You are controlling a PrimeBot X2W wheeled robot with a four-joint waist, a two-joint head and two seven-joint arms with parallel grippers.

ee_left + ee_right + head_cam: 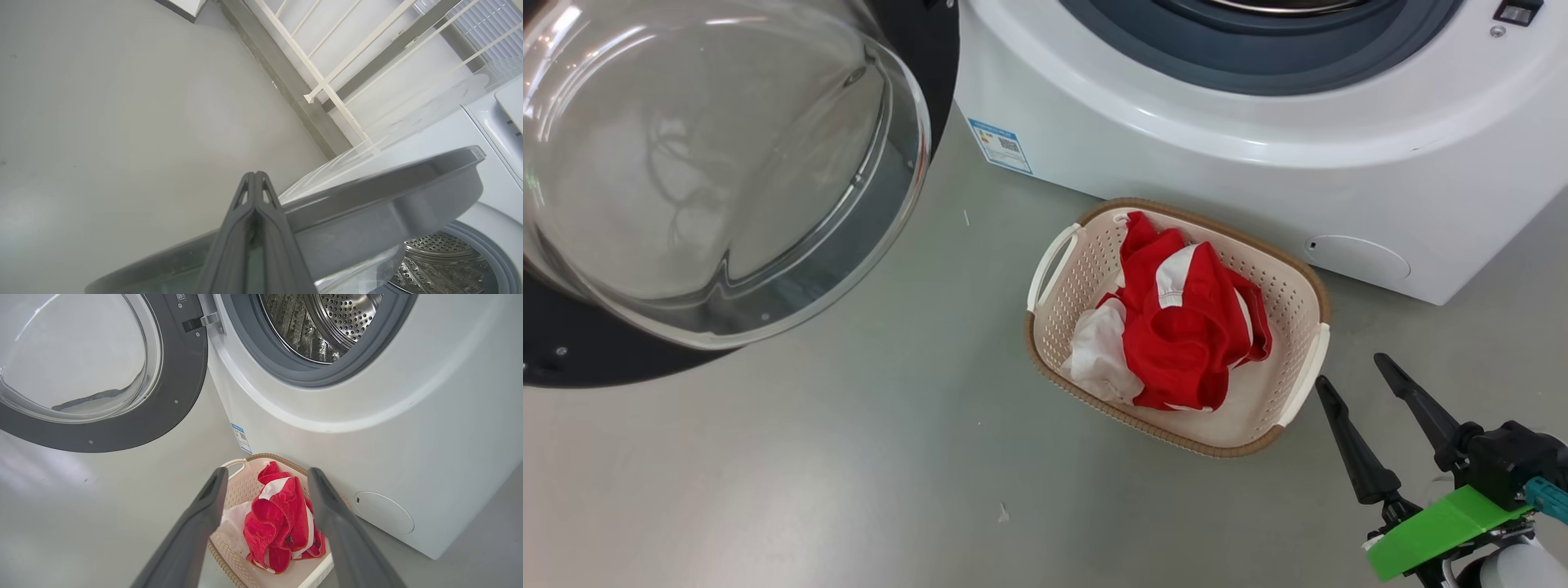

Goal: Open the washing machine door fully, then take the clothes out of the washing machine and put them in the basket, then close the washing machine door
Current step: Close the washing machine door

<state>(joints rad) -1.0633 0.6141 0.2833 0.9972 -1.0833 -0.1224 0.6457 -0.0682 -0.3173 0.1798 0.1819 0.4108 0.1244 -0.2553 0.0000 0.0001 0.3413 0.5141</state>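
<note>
The washing machine door (711,163) stands swung open at the upper left, its black rim (163,408) around the clear glass bowl. The white washing machine (1217,155) shows its grey-ringed mouth and a bare steel drum (327,322). On the floor in front of the machine, the cream basket (1054,269) holds the red and white clothes (1184,318). My right gripper (1354,371) is open just right of the basket and holds nothing. In the right wrist view, the right gripper (266,473) frames the clothes (278,522). My left gripper (255,174) is shut and empty, close to the door's edge (388,204).
Grey floor (849,457) spreads to the left of and in front of the basket. A blue label (1001,147) and a round service flap (1356,257) mark the machine's front. A white railing (327,85) stands against the wall beyond the door.
</note>
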